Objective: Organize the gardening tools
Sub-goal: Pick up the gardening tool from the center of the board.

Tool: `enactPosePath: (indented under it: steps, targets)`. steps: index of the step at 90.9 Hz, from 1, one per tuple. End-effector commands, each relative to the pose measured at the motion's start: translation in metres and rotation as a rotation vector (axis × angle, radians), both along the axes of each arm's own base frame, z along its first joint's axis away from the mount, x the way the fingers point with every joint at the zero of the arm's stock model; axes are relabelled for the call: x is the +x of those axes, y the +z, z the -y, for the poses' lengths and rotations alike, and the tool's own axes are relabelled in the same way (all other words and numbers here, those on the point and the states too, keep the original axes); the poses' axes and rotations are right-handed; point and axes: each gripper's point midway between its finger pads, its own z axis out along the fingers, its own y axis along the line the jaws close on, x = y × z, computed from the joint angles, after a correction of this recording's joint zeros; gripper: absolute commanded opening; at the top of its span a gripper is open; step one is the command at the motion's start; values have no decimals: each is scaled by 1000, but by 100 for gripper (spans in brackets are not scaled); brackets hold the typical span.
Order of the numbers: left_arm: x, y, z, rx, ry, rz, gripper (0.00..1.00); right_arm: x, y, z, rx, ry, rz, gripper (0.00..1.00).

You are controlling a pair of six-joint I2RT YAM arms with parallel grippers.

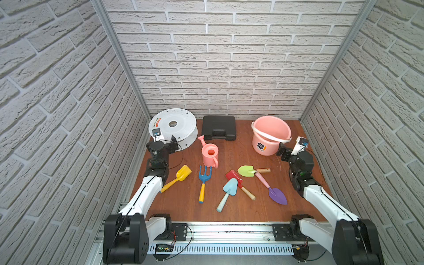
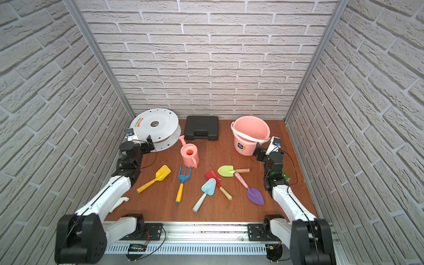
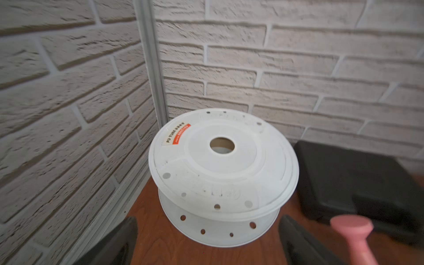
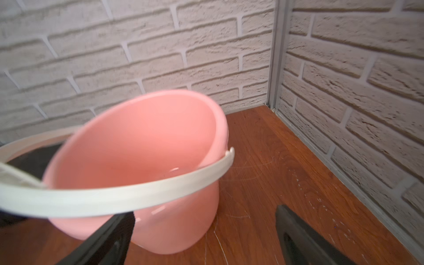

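Brick-pattern walls (image 1: 218, 68) close in three sides of a brown wooden table (image 1: 183, 211).

Both top views: all tools lie loose mid-table.
- Yellow scoop (image 1: 183, 173) is nearest the left arm, with the blue fork (image 1: 204, 177) beside it.
- Pink watering can (image 1: 210, 155) stands upright just behind the fork.
- Light-blue trowel (image 1: 230, 187) blade overlaps the red trowel (image 1: 234, 176).
- Green trowel (image 1: 246, 171) touches the pink handle of the purple trowel (image 1: 278, 196).
- Back row: white spool (image 1: 173, 125), black case (image 1: 219, 127), pink bucket (image 1: 270, 135).
- Left hand (image 1: 172, 144) sits at the spool's edge. The watering can is near it; the scoop is also near, lower down.
- Right hand (image 1: 282, 151) is just beside the bucket. The green trowel is the closest tool, but apart.

Left wrist view: the spool fills the centre between two dark fingers (image 3: 119, 241). They are spread wide with nothing gripped. The watering can's spout (image 3: 351, 227) shows in front of the case, outside the fingers.

Right wrist view: the bucket and its white handle (image 4: 114, 197) are close ahead. The fingers (image 4: 302, 236) are wide apart and hold nothing. One finger overlaps the bucket wall; I cannot tell whether it touches.
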Motion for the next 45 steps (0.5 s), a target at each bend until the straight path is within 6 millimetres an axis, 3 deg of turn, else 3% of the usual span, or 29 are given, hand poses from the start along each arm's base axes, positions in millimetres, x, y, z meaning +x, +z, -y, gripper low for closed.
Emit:
enactPosePath:
  steps: [1, 10, 21, 32, 45]
  targets:
    - [-23, 2, -4, -248, 53, -6, 98, -25, 4, 1, 273, -71, -20, 99]
    - [-34, 12, 12, -324, -26, 34, 98, -35, 19, -14, 279, 20, 26, 99]
    - [-46, -1, 32, -378, -74, -49, 98, -42, 18, -34, 301, 126, -34, 99]
    - [-56, -15, 67, -364, -140, -136, 98, -44, 12, -58, 331, 239, -105, 99]
    - [-66, -29, 116, -248, -229, -211, 98, -46, 6, -101, 283, 385, -209, 99]
